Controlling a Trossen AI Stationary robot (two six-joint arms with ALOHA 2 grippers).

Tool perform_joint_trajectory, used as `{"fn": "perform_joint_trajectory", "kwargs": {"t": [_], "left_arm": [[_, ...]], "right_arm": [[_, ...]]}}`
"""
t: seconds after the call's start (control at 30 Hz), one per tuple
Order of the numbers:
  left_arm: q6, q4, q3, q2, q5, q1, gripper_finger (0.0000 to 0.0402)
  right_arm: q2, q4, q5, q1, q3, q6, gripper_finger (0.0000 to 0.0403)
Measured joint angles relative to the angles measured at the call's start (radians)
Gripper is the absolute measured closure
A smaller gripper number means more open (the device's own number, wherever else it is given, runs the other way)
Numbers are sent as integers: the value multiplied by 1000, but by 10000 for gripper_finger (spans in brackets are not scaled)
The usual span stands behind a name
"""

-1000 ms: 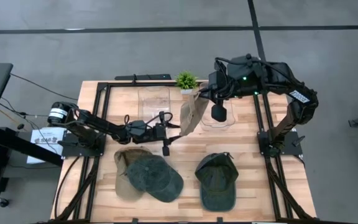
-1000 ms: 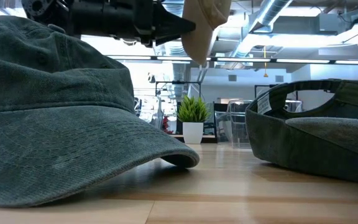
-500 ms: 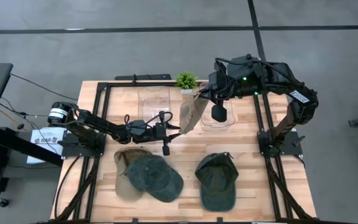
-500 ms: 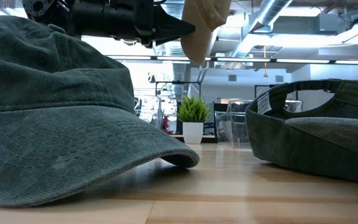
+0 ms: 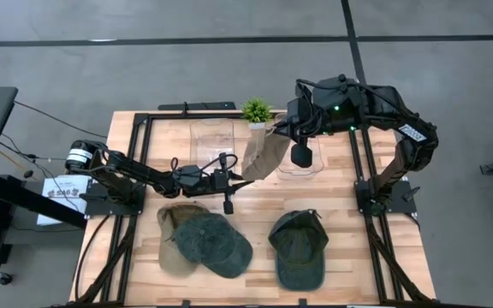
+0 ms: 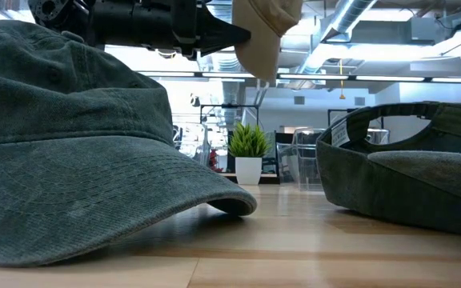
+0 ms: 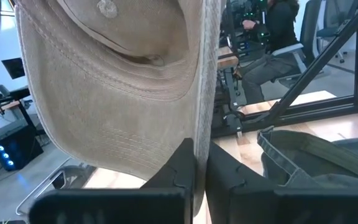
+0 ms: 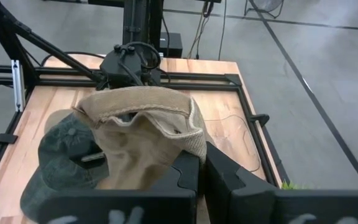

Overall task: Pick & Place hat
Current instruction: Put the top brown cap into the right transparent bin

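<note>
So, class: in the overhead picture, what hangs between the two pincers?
The tan hat hangs there, stretched between the left pincer and the right pincer, both shut on it. The high view shows this.

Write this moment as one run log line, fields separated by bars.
tan hat held above table | left end effector: shut on brim | right end effector: shut on hat

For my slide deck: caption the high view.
Both grippers, left and right, hold a tan hat above the table.
</note>
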Motion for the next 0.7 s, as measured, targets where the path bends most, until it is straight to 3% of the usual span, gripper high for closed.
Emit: {"fn": "perform_joint_trajectory", "kwargs": {"t": [0.4, 0.7], "left_arm": [[-26, -4, 0, 1, 2, 0, 384], [-74, -79, 0, -66, 54, 0, 384]], "right_arm": [[0, -40, -2, 0, 0, -10, 397], [0, -73, -3, 4, 1, -19, 326]]}}
